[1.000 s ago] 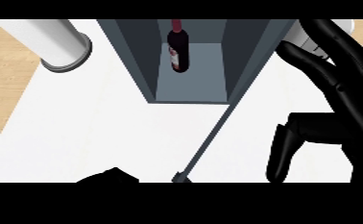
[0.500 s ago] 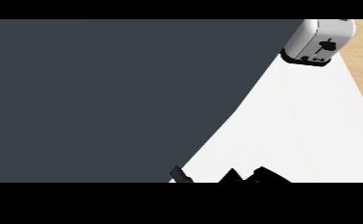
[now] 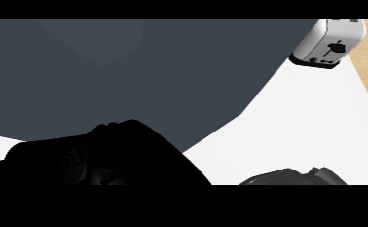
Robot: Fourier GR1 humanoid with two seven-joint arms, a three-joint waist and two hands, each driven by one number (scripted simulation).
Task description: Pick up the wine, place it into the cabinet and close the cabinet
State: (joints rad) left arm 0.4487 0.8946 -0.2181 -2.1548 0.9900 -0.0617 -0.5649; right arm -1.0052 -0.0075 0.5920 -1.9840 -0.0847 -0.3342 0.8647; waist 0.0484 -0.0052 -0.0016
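A dark grey cabinet surface (image 3: 144, 75) fills most of the head view, from the top left down to the middle. The wine bottle and the cabinet's inside are hidden. My left hand (image 3: 101, 160) is a large black mass at the lower left, overlapping the grey surface's lower edge. Only the top of my right hand (image 3: 298, 177) shows, at the lower right edge over the white counter (image 3: 302, 119). Neither hand is seen holding anything.
A silver toaster (image 3: 327, 43) stands at the top right on the white counter. A strip of wooden edge (image 3: 361, 70) runs down the far right side.
One second ago the open cabinet showed the wine bottle inside. Since then grey has covered the view, and in the last half second the left hand has risen large into the lower left.
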